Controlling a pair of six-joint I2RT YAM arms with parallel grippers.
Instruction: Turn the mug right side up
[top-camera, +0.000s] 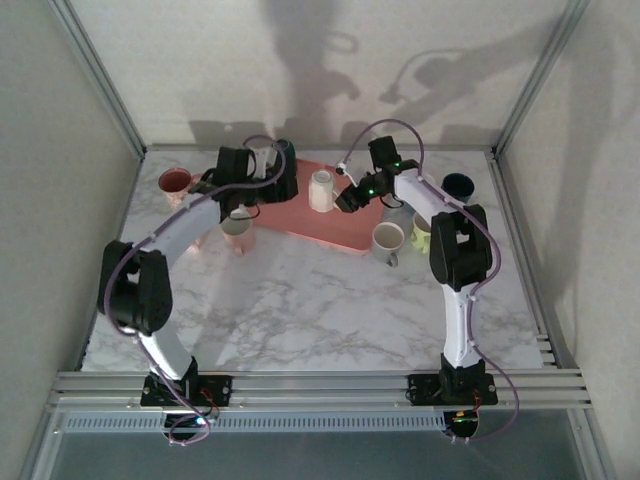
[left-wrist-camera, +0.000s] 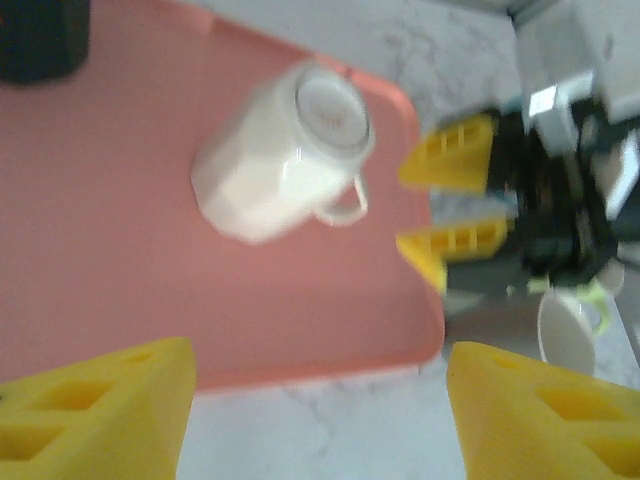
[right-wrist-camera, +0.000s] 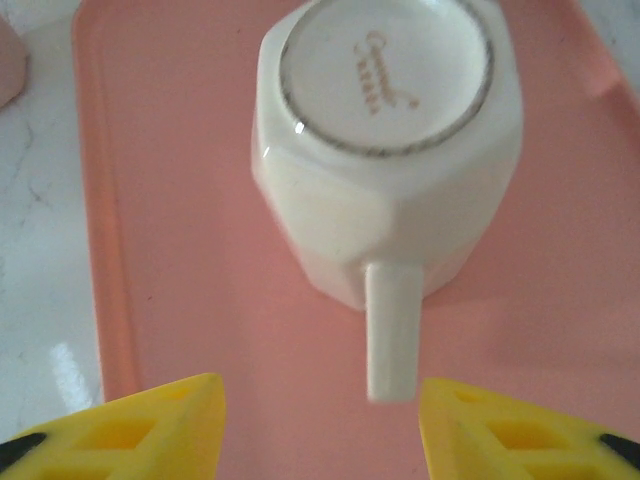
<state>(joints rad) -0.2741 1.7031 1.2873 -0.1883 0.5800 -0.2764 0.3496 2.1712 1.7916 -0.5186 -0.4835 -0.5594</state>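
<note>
marbled tabletop (top-camera: 300, 300) between pale walls (top-camera: 200, 60) bears pink tray (top-camera: 300, 217), mug (top-camera: 321, 190) inverted.

The overhead view gives you soft, even, rather dim light. The arms throw long grey shadows onto the back wall (top-camera: 330, 70) beyond both grippers, so the light comes from the near side. Your left wrist view is blurry: the yellow fingers of the left gripper (left-wrist-camera: 315, 360) are out of focus, the white mug (left-wrist-camera: 285, 155) ahead of them is soft-edged, and the right gripper (left-wrist-camera: 432, 205) ahead and to the right is smeared. Your right wrist view is sharper. The script on the mug's base shows crisply just ahead of the fingers, with a small glint on its rim. A pale glare sits on the marble table (right-wrist-camera: 40, 340) to their left, and the fingers themselves are blurred.
</note>
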